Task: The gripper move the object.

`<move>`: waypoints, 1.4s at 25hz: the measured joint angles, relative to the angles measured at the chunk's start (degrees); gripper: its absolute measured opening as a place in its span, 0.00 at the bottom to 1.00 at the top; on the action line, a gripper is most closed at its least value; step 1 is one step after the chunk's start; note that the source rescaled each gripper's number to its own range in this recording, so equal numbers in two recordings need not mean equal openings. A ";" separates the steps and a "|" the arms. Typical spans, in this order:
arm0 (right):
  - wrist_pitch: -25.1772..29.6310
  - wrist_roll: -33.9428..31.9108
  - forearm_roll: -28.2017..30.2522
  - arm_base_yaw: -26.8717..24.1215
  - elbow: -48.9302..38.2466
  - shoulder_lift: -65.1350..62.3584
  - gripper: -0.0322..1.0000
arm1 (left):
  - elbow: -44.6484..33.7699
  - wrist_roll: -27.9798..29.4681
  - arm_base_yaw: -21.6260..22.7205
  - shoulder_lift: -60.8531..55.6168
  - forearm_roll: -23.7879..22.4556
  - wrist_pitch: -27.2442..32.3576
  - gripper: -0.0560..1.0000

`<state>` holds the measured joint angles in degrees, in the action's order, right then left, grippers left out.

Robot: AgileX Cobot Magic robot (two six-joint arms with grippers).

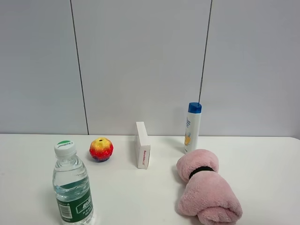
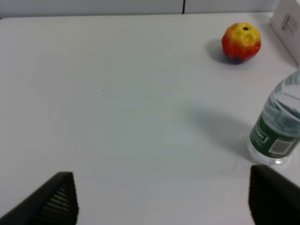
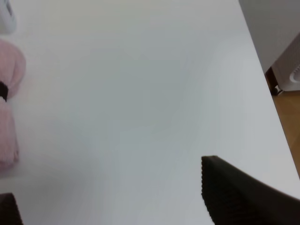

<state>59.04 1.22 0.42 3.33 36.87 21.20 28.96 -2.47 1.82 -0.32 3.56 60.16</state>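
Observation:
The white shampoo bottle (image 1: pixel 192 129) with a blue cap and a blue-and-orange label stands upright at the back of the white table, right of centre. Neither gripper shows in the exterior high view. In the left wrist view my left gripper (image 2: pixel 161 187) is open and empty, its black fingers wide apart over bare table near the water bottle. In the right wrist view my right gripper (image 3: pixel 105 183) is open and empty over bare table to the right of the pink towel. The shampoo bottle is not clearly seen in either wrist view.
A clear water bottle (image 1: pixel 72 187) with a green label stands front left. A red-and-yellow ball (image 1: pixel 101 149) and a small white box (image 1: pixel 142 151) stand mid-table. A rolled pink towel (image 1: pixel 206 187) lies just in front of the shampoo bottle. The table's right edge (image 3: pixel 269 93) shows in the right wrist view.

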 joint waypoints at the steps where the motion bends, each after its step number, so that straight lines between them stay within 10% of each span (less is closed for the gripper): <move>1: 0.92 -0.04 0.06 0.00 -0.40 -1.81 0.85 | 0.00 0.00 0.00 0.00 0.00 0.00 1.00; 35: 1.75 -2.16 -0.42 -3.95 -9.27 -21.32 0.94 | 0.00 0.00 0.00 0.00 0.00 0.00 1.00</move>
<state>60.79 -0.93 0.00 -0.63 27.60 -0.12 28.96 -2.47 1.82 -0.32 3.56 60.16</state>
